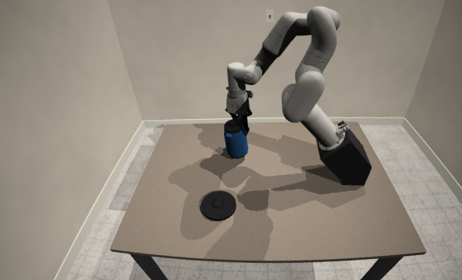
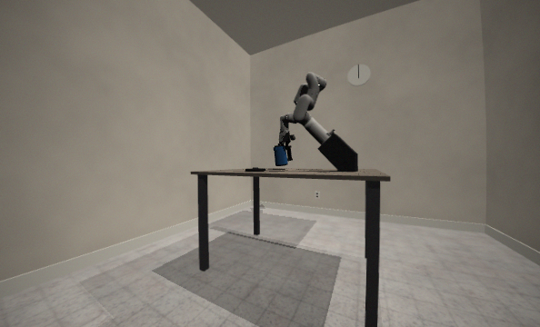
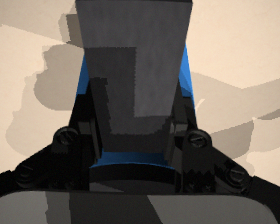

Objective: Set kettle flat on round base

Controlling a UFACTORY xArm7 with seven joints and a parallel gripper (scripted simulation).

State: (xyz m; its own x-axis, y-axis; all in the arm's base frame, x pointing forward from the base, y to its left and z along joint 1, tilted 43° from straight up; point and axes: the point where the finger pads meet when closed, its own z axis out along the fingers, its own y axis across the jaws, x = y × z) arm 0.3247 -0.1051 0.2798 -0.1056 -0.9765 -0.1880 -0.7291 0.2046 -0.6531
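The blue kettle (image 1: 236, 144) (image 2: 280, 155) (image 3: 84, 80) with a dark lid and handle hangs a little above the table (image 1: 332, 218) (image 2: 297, 172) near its far left part. My gripper (image 1: 243, 121) (image 2: 289, 150) (image 3: 134, 92) is shut on the upright bar of the kettle's dark handle (image 3: 134, 63), coming from above on the kettle's right side. The round black base (image 1: 218, 204) (image 2: 255, 169) lies flat with its stud up, nearer the front of the table and well apart from the kettle. In the wrist view the handle hides most of the kettle body.
The arm's black pedestal (image 1: 345, 157) (image 2: 339, 155) stands at the table's right rear. The table's edges drop to a tiled floor, and walls stand close behind and to the left.
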